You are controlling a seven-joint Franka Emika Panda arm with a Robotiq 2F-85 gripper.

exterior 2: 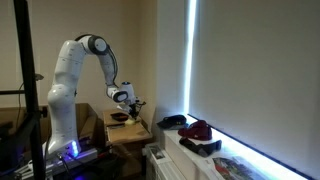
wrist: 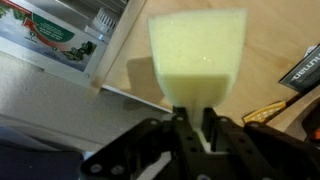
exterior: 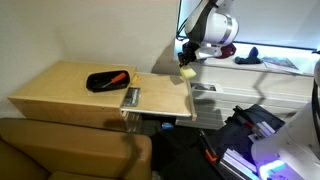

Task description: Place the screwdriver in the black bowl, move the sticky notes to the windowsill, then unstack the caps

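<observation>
My gripper (wrist: 195,118) is shut on the pale yellow sticky notes and holds the pad in the air above the right end of the wooden table. In an exterior view the pad (exterior: 187,72) hangs under the gripper (exterior: 187,60), between the table and the white windowsill (exterior: 262,72). The screwdriver (exterior: 117,77) with its orange handle lies in the black bowl (exterior: 104,82) on the table. The caps sit on the windowsill: a dark red one (exterior: 229,49) and two dark ones (exterior: 250,58); they also show in an exterior view (exterior 2: 196,130) (exterior 2: 172,121).
A small grey rectangular object (exterior: 131,96) lies at the table's near edge. Magazines (exterior: 282,64) (wrist: 50,35) lie on the windowsill, one also below the gripper. A brown sofa (exterior: 70,150) stands in front of the table. Bags and cables lie on the floor (exterior: 250,130).
</observation>
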